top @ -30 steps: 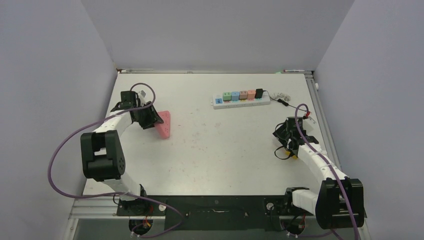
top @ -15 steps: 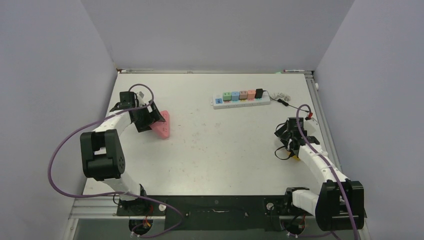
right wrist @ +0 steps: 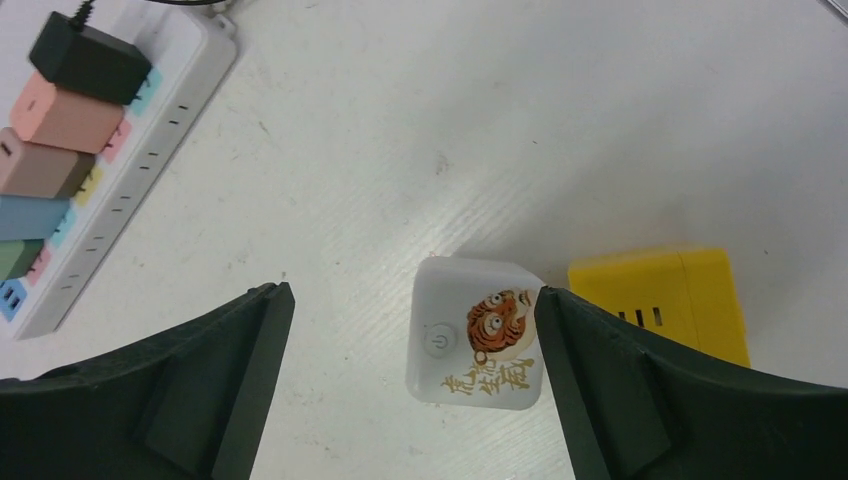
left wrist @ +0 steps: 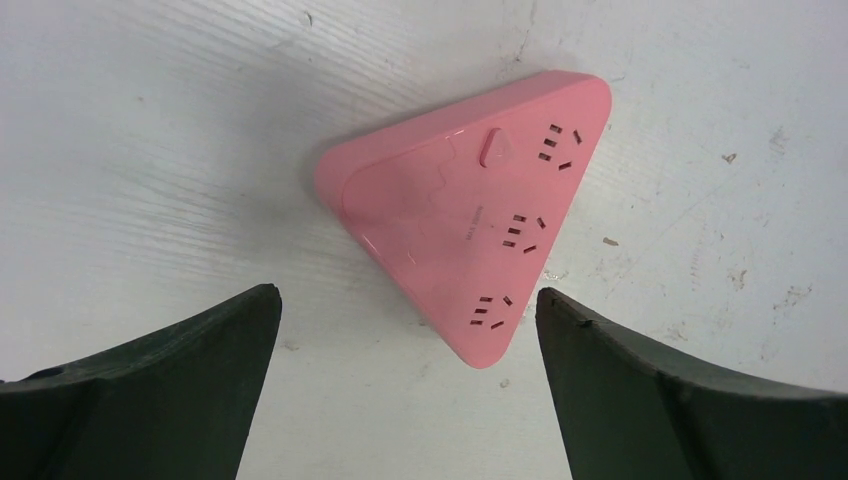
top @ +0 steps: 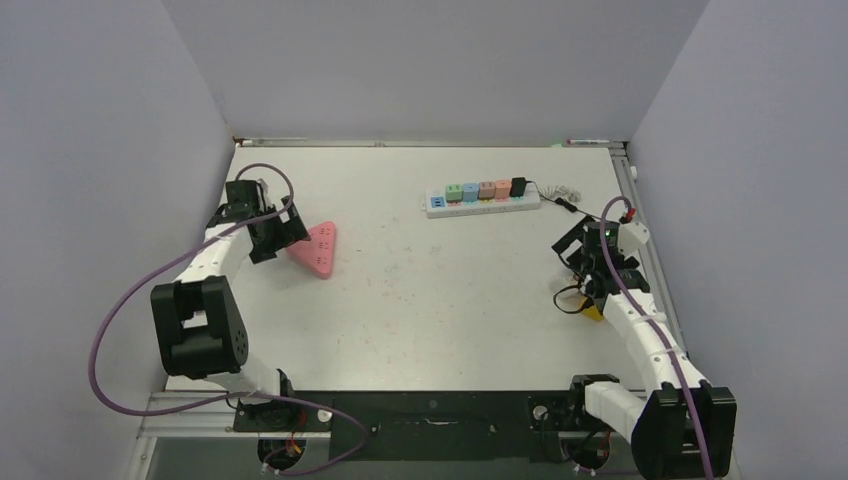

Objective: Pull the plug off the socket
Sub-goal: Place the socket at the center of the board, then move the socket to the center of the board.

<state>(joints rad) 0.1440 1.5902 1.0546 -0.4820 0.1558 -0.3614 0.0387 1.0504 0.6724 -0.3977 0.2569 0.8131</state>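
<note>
**Both grippers have opened and backed off; socket and plug lie well apart**

Since a second ago both arms have let go. On the left, the left gripper [left wrist: 408, 293] has drawn back toward the left wall, and the pink socket [left wrist: 470, 230] has turned a little on the table [top: 430, 300]. On the right, the right gripper [right wrist: 412, 292] has risen, and its wrist now shows more from the side.

The left jaws stand wide and hold nothing. The pink socket is a rounded triangle lying flat just ahead of them, clear of both fingers [left wrist: 180, 370]. Its three outlets and small button face up. In the overhead view it sits near the left side of the table, just right of the gripper.

At the far middle of the table a white power strip [top: 483, 201] lies across. It carries a row of coloured plug blocks [top: 478, 190] and a black adapter [top: 518, 186] at its right end. A thin cable [top: 560, 197] trails off to the right from the adapter. The strip is well apart from both grippers.

The right jaws are also spread wide and hold nothing. Below them the white plug cube [right wrist: 477, 335] rests on the table, a tiger picture and a power symbol facing up. A yellow block [right wrist: 665, 300] with slots on its side lies just beside it on the right. The right-hand finger [right wrist: 620, 390] hides the gap between the two lower down, so I cannot tell whether they touch.
</note>
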